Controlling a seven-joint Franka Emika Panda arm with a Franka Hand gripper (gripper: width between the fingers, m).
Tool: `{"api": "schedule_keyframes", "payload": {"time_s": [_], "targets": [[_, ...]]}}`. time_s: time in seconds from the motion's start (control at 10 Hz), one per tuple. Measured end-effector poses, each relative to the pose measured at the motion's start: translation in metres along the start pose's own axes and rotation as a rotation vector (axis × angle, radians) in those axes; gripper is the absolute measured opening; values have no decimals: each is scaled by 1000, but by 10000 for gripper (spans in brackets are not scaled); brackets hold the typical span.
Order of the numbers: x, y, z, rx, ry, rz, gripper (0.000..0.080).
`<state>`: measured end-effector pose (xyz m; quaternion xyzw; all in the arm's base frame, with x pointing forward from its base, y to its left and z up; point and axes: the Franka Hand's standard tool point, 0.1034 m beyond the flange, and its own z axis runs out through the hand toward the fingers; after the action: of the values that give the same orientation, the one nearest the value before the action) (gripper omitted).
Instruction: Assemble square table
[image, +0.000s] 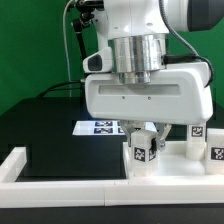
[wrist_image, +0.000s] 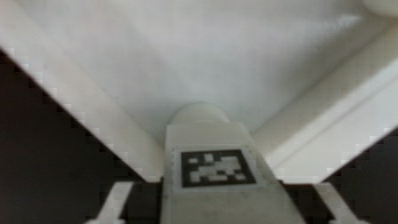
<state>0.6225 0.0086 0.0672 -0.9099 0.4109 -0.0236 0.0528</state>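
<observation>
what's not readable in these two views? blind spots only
- Table top, wrist view: blurred, edges cut off, corner sockets not visible.
- Marker board, exterior view: mostly behind the arm.
- Legs at the exterior view's right: partly cut off, count unclear.

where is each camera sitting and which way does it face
Exterior view: off the arm, level with the black table, facing the gripper and the arm's white wrist above it; the gripper holds a tagged leg upright.
Wrist view: on the wrist, looking down along the gripper at the leg over the white table top; the fingers barely show.
Shared: the tagged leg.
</observation>
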Motion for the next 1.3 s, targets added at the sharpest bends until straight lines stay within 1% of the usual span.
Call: {"api": "schedule_keyframes", "payload": {"time_s": [0.2,0.3,0.4,0.5,0.7,0.9,1.0,1.1,1.3], "targets": [[-3,-2,1,1,-7,347,291],[-4,-3,2,12,-19,514,291],[-2,-2,2,33,-35,620,291],[-2,-2,2,36,-41,695,291],[-3,-3,2,36,-43,769,291],[-2,-3,2,37,-50,931,291],[0,-2,2,52,-46,1038,291],[0,-2,2,70,-24,1041,291],[-1,-2,3,67,-25,1004,300]]}}
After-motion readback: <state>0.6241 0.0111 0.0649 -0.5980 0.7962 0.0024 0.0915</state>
